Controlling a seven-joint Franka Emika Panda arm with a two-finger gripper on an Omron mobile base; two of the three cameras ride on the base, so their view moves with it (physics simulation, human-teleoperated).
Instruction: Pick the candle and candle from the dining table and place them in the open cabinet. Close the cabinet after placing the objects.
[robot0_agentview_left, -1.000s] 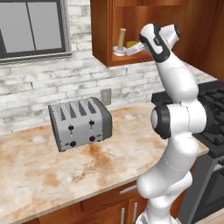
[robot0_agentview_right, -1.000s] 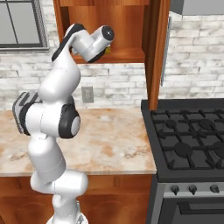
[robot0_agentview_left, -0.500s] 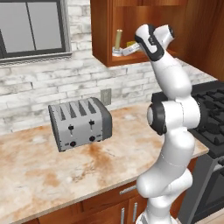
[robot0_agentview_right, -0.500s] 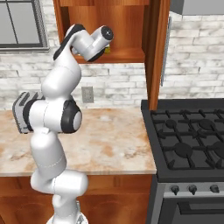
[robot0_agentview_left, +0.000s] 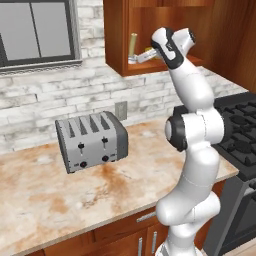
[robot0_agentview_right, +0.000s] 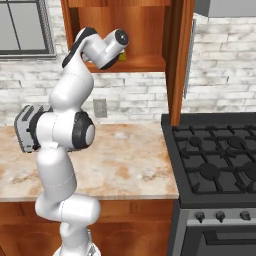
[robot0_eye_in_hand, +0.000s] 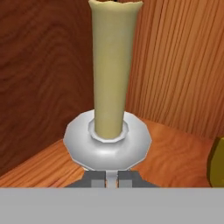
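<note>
Fingers (robot0_eye_in_hand: 112, 178) clamp candle (robot0_eye_in_hand: 112, 70) (inside cabinet (robot0_agentview_left: 165, 30)).

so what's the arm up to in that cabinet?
The arm has reached into the open cabinet above the counter. Its gripper is shut on the rim of the silver dish holder of the taper candle, which stands upright above the cabinet shelf near a back corner. Whether the holder rests on the shelf yet is unclear. The cabinet door is open. A toaster sits on the counter below.
</note>
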